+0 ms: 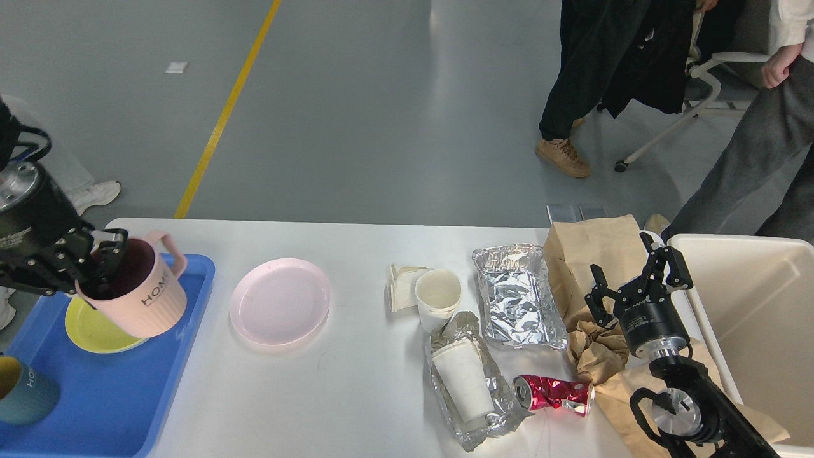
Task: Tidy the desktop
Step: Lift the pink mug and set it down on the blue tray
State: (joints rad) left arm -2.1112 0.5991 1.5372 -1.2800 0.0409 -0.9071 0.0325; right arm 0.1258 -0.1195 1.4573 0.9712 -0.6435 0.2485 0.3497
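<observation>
The desktop (pixel 356 407) spans the lower half of the head view. At its left end sits a blue tray (pixel 121 407). The left gripper (pixel 95 261) is closed on the rim of a pink mug (pixel 143 296), one finger inside the mug and one outside, holding it tilted over a yellow plate (pixel 89 334) on the tray. A teal mug (pixel 25 391) stands at the tray's near left. A pink plate (pixel 280 302) lies just right of the tray. Mid-table lie two paper cups (pixel 439 292), foil sheets (pixel 518 296) and a crushed red can (pixel 553 393). The right gripper (pixel 633 273) hovers with fingers spread and empty over brown paper (pixel 588 248), beside a cream bin (pixel 757 305).
</observation>
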